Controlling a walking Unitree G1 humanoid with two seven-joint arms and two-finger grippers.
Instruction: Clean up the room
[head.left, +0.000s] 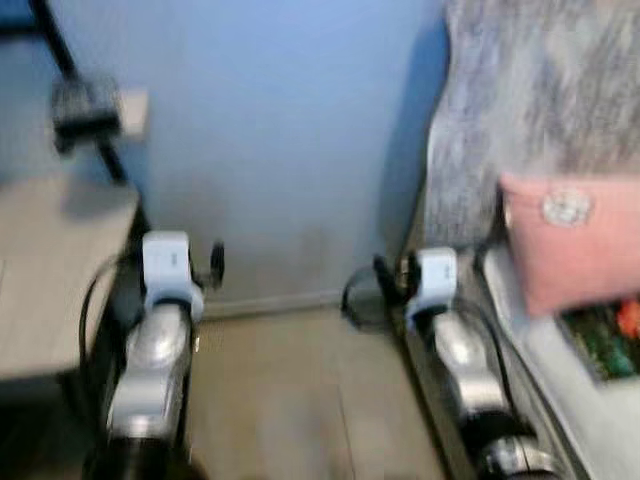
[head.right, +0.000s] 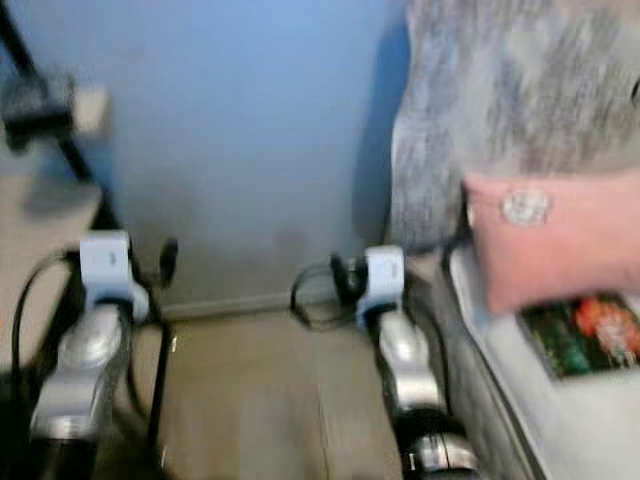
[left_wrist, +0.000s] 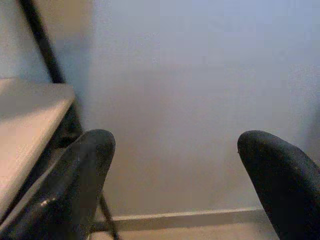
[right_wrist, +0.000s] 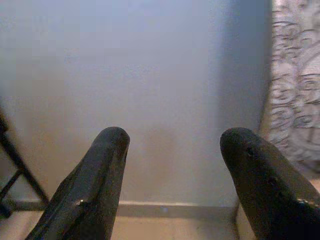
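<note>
1. Nearest the robot, both silver arms are held forward and low over a bare strip of tan floor (head.left: 290, 400), in a narrow gap between a desk on the left and a bed on the right.
2. The left gripper (left_wrist: 175, 165) has its two black fingers (left_wrist: 82, 170) spread wide with nothing between them; it sits just beside the desk's (head.left: 50, 260) right edge, pointing at the wall.
3. The right gripper (right_wrist: 172, 160) is likewise spread and holding nothing; it sits close against the bed's (head.left: 570, 380) left edge, also pointing at the wall.
4. On the bed, a pink pillow (head.left: 570, 235) lies near the left edge, its long axis running across the bed, and a colourful printed item (head.left: 610, 340), perhaps a book, lies partly under its near side. The blur hides finer detail.
5. These are the likeliest things to tidy, in my judgement. Both lie to the right of the right gripper, so the right arm is clearly the nearer one; reaching either would call for a turn rightward, not a push ahead.
6. Behind the pillow, a grey patterned cloth (head.left: 540, 90) hangs or stands upright.
7. Farthest off is the blue wall (head.left: 290, 120) with its pale skirting; a dark object (head.left: 85, 105) sits high on the desk's black frame.
</note>
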